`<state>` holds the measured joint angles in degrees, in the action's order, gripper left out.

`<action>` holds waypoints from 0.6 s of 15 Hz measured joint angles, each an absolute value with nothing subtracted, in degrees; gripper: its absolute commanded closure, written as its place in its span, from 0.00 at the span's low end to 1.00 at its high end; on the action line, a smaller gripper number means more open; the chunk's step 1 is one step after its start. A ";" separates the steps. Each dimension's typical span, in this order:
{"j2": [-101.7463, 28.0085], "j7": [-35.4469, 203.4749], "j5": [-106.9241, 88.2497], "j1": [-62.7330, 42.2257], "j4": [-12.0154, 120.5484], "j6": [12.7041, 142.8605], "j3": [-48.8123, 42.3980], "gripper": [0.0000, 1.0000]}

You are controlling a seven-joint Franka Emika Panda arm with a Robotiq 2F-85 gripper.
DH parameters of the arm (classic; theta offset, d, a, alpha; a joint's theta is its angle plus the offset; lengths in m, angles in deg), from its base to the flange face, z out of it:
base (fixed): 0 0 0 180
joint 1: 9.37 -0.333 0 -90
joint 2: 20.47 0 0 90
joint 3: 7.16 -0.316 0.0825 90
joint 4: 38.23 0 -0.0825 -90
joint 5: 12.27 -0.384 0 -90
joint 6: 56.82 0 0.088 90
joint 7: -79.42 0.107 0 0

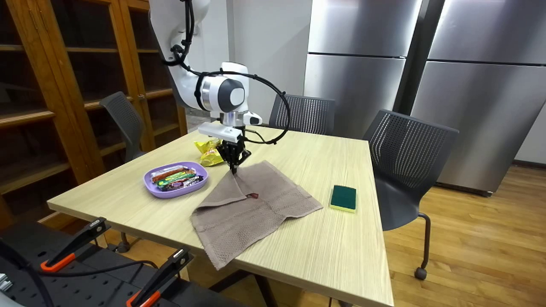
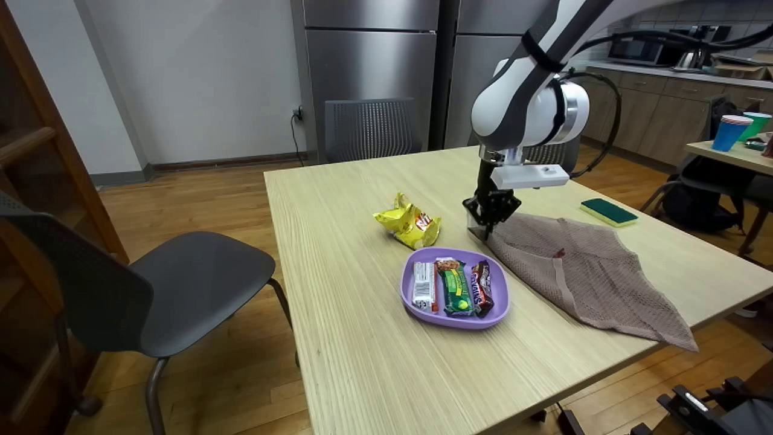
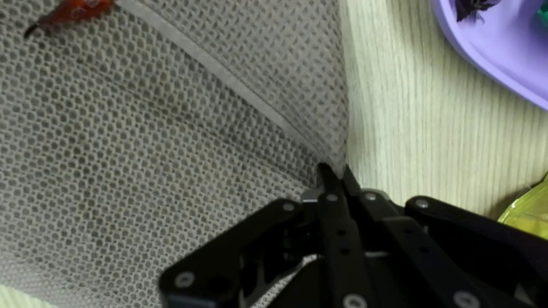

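My gripper [image 1: 233,169] is shut on a pinched edge of a grey-brown cloth [image 1: 268,213], low over the table. In the wrist view the fingertips [image 3: 338,173] pinch a fold of the cloth [image 3: 150,141], and part of it is folded over. The cloth also lies to the gripper's right in an exterior view [image 2: 592,272], with a corner hanging past the table's edge. A small red thing [image 3: 77,13] lies on the cloth at the fold; it also shows in both exterior views [image 1: 253,195] [image 2: 559,254]. The cloth's pinched tip is partly hidden by the fingers.
A purple plate [image 2: 465,324] with wrapped bars [image 2: 456,290] and a yellow snack bag [image 2: 412,223] stand close beside the gripper. A green and yellow sponge [image 1: 343,197] lies beyond the cloth on the wooden table [image 1: 332,256]. Dark chairs [image 1: 409,162] stand round the table.
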<state>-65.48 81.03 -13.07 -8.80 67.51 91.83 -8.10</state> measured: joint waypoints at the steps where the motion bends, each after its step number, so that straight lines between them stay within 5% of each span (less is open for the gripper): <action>1: -65.45 81.02 -13.07 -8.80 67.53 91.86 -8.10 0.99; 9: -62.85 81.02 -13.07 -9.77 69.55 92.08 -8.54 0.99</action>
